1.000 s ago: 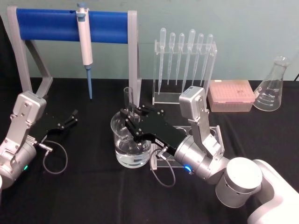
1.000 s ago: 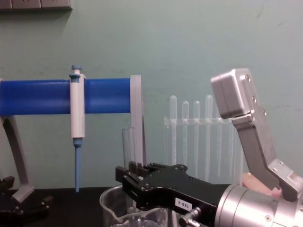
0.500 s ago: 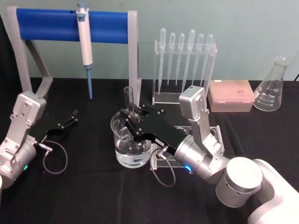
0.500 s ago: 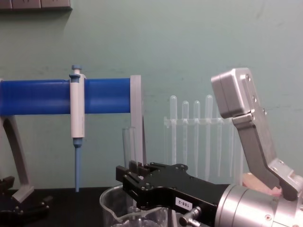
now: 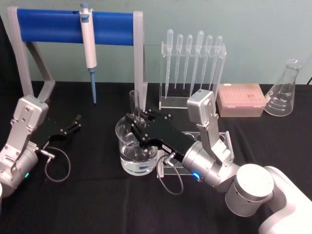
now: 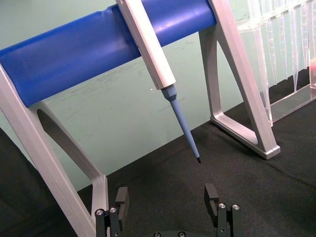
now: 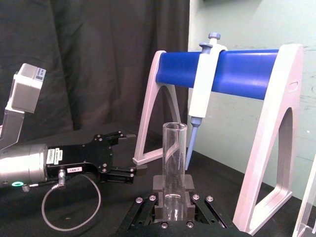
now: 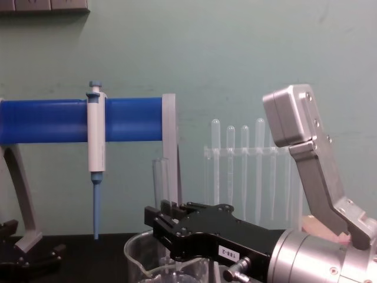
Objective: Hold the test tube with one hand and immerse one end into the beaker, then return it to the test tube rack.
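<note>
Holding test tube (image 5: pixel 134 100) in beaker (image 5: pixel 127 161), right tool (image 5: pixel 138 120), black cloth (image 5: pixel 97 204), green wall (image 5: pixel 253 29)

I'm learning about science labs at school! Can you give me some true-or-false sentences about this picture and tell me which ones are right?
1. The right tool holds the test tube upright over the beaker. True.
2. The left tool holds the micropipette. False: it is open and empty; the micropipette hangs on the blue stand.
3. The beaker has clear liquid inside. True.
4. The flask touches the beaker. False: it stands far off, at the table's right back.
</note>
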Robot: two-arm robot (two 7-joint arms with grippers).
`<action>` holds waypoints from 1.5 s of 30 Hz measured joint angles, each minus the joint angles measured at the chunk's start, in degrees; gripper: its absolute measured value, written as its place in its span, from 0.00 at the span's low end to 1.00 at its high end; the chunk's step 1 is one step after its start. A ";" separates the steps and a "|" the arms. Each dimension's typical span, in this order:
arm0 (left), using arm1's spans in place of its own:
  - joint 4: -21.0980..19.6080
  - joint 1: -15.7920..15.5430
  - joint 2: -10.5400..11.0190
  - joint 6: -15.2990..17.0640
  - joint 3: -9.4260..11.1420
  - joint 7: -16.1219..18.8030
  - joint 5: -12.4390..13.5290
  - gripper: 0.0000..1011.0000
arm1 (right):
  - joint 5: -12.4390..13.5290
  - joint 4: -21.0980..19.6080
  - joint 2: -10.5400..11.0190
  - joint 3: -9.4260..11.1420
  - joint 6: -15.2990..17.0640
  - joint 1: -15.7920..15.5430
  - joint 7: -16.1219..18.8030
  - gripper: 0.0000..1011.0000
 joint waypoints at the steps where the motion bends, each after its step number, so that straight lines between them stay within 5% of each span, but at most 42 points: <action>1: 0.00 0.00 0.00 0.00 0.00 0.00 0.00 0.99 | 0.00 0.00 0.00 0.00 0.00 0.00 0.00 0.23; 45: 0.00 0.00 0.00 0.00 0.00 0.00 0.00 0.99 | 0.02 0.00 0.00 0.00 0.00 0.00 0.00 0.23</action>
